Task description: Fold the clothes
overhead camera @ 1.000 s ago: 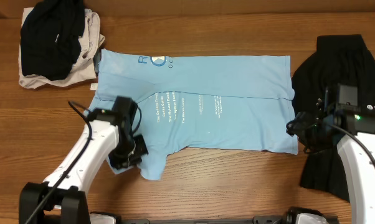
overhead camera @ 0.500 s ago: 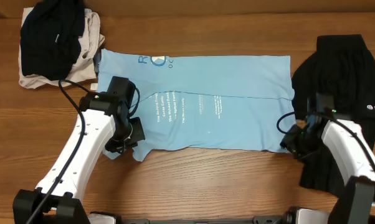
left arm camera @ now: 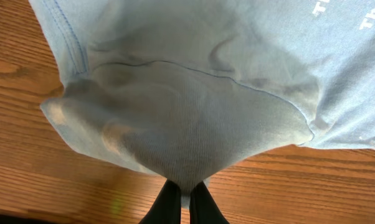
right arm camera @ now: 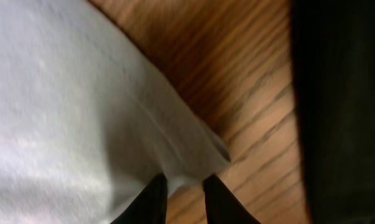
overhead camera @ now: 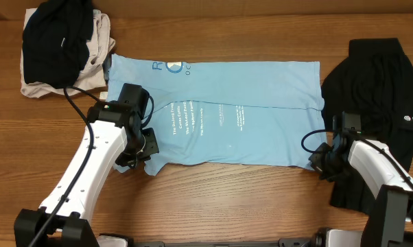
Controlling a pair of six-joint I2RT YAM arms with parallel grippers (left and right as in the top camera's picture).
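Observation:
The light blue T-shirt [overhead camera: 248, 103] lies spread across the middle of the table, its white lettering facing up. My left gripper [overhead camera: 136, 163] is at its near left corner, shut on a bunched fold of the blue cloth [left arm camera: 194, 112], which hangs from the fingertips [left arm camera: 185, 190]. My right gripper [overhead camera: 318, 163] is at the shirt's near right corner. In the right wrist view its jaws [right arm camera: 184, 186] stand narrowly apart astride the hem corner [right arm camera: 200, 155], with wood showing between them.
A black garment [overhead camera: 378, 89] lies at the right, touching the right arm, and fills the right edge of the right wrist view [right arm camera: 343, 93]. At the back left, another black garment [overhead camera: 55, 38] sits on a beige one [overhead camera: 97, 68].
My left gripper carried the near left sleeve corner away from the front edge and inward. My right gripper moved down to the shirt's near right corner, and its jaws narrowed around the hem.

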